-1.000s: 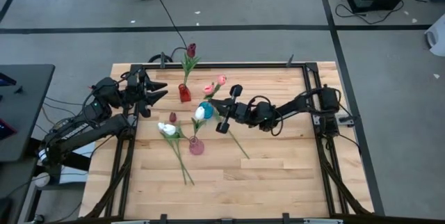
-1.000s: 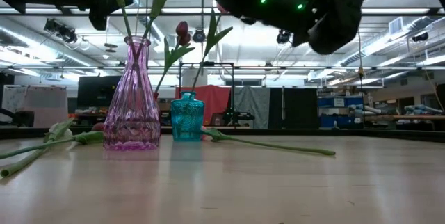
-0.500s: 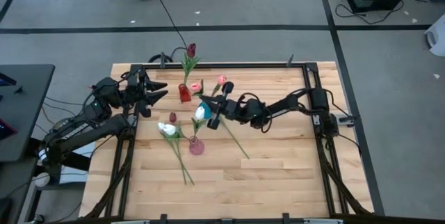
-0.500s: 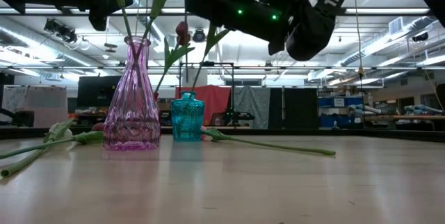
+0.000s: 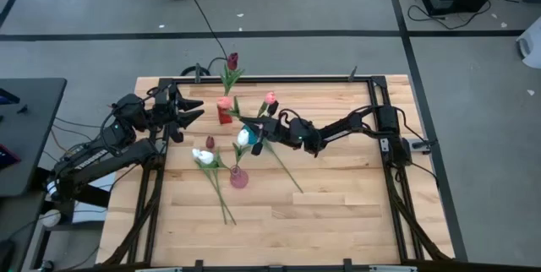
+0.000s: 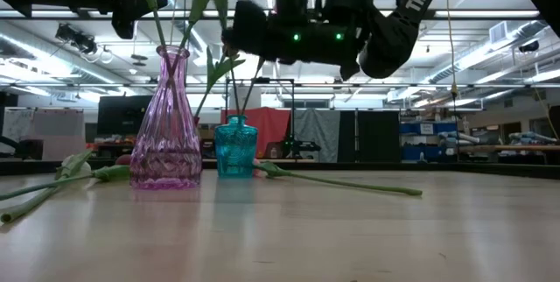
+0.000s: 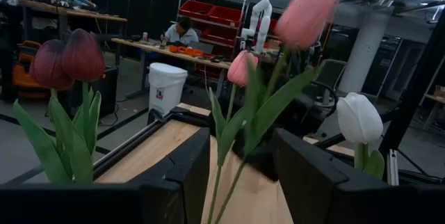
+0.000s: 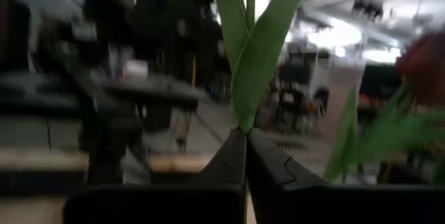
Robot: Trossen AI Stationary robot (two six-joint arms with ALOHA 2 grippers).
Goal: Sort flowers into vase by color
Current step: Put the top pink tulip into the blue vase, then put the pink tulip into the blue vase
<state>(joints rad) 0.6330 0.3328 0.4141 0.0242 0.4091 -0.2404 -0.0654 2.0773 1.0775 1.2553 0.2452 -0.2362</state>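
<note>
- I am running the right pincer point(image 5: 258, 125) out over the middle of the counter point(image 5: 338, 213), its fingers pinched together on a green stem; the right wrist view is showing the stem and leaves point(image 8: 254, 50) rising straight out of the closed tips.
- The stem I am carrying seems to be the one bearing the pink tulip point(image 5: 224, 102), whose head is hanging right by the red vase point(image 5: 224, 117) at the far left of the counter. I cannot tell whether the stem end is already inside a vase neck.
- The relation that matters: the flower's long axis is running away from my right pincer toward the left arm's side, so the bud is leading and the pincer is trailing behind it, near the teal vase point(image 6: 235, 146).
- The pink glass vase point(image 6: 168, 120) is standing nearer the front of the counter, holding leafy stems. I am judging the teal vase the right home for a pink bud, and the right arm is much the nearer to it.
- A white tulip point(image 5: 203, 157) and other stems are lying loose on the counter by that vase, and a dark maroon tulip point(image 5: 232, 59) is standing up at the far edge.
- The left pincer point(image 5: 188, 109) is waiting off at the left side, its fingers partly open and holding nothing.
</note>
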